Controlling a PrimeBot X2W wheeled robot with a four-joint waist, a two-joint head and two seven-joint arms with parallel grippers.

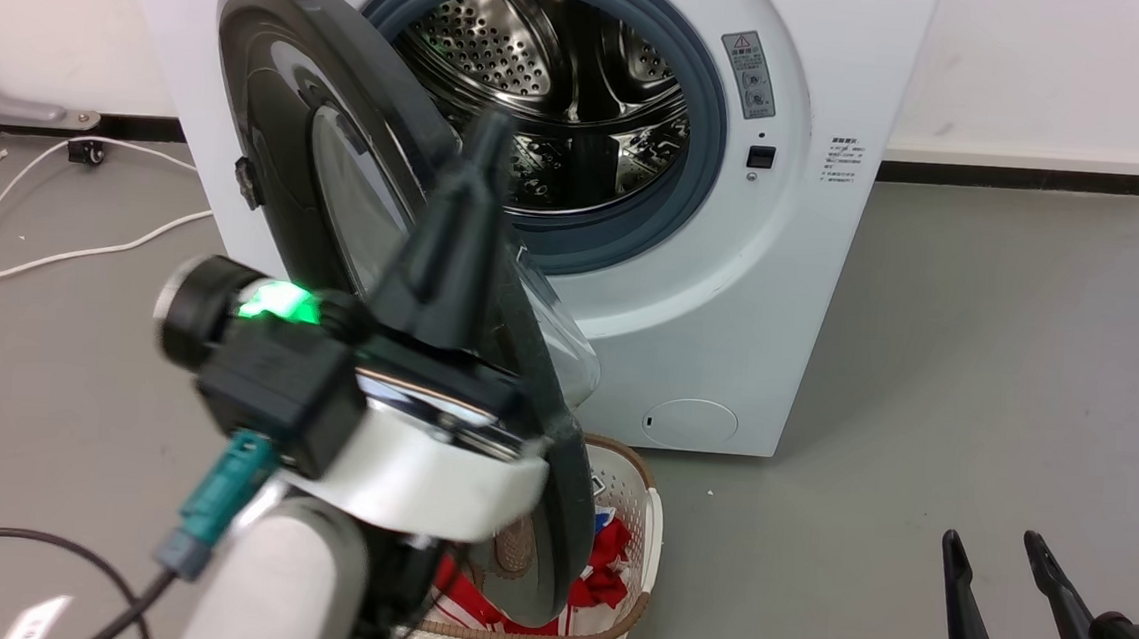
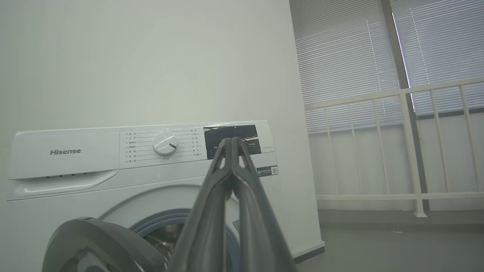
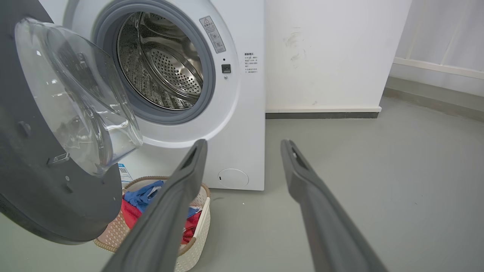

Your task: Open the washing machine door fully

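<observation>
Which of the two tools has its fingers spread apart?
The right tool: a clear gap separates its two fingers. The left tool, up beside the door, has its fingers pressed together.

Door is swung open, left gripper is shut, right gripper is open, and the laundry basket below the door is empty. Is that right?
Not quite. The laundry basket is not empty: the right wrist view shows red and blue clothes in it. The washing machine door is open, the left gripper shut, the right gripper open.
</observation>
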